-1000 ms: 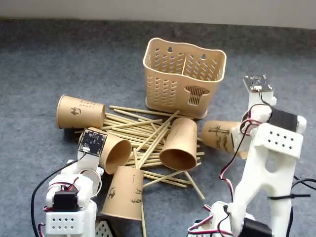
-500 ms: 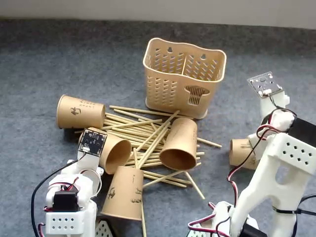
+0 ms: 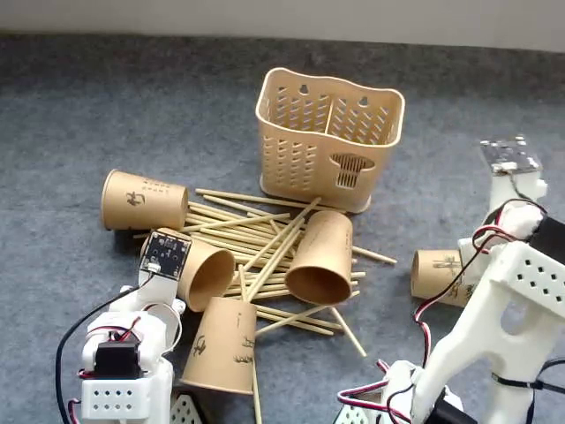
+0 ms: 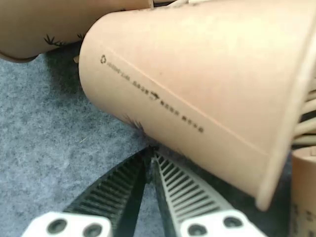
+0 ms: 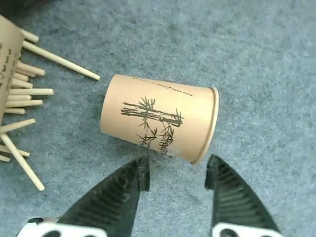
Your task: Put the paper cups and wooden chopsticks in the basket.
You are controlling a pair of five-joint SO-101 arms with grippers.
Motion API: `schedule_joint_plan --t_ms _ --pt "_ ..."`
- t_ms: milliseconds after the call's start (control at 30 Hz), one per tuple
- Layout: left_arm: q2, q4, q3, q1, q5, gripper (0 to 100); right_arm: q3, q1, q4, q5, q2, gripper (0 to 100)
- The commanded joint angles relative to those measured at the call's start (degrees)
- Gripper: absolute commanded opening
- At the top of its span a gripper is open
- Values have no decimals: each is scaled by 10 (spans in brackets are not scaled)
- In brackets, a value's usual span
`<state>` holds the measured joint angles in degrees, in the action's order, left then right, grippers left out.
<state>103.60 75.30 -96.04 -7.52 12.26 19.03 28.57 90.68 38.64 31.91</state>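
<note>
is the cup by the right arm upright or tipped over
Tipped over: the paper cup lies on its side on the grey mat, printed wall up, ahead of the open right end effector.

A paper cup [image 4: 207, 74] across the middle of the left wrist frame bears a small recycling sign [image 4: 104, 59] and a line of print too small to read.

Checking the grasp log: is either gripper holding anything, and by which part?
Nothing is held. The right gripper is open over a lone paper cup lying on its side; the left gripper is shut, empty, beside a second cup.
</note>
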Motion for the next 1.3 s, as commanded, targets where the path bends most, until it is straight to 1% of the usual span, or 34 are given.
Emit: schedule_joint_plan --t_ms 0,133,300,400,500,700,800,967,1267 --pt "7 3 -11 -5 1 7 31 32 -44 -53 17 228" --pt "7 3 -11 -5 1 7 114 36 -125 -90 17 228" --pt "7 3 -11 -5 1 7 186 32 -189 -143 17 228" --pt "7 3 -11 -5 1 7 203 31 -211 -175 17 228" --pt "7 3 -11 -5 1 7 204 21 -211 -193 16 228" --pt "7 3 -11 -5 1 7 228 -32 -210 -200 17 227" --pt "7 3 -11 -5 1 7 235 -45 -210 -200 17 224" --pt "7 3 -11 -5 1 7 235 -49 -210 -199 17 185" --pt "7 3 -11 -5 1 7 229 -34 -216 -196 18 184"
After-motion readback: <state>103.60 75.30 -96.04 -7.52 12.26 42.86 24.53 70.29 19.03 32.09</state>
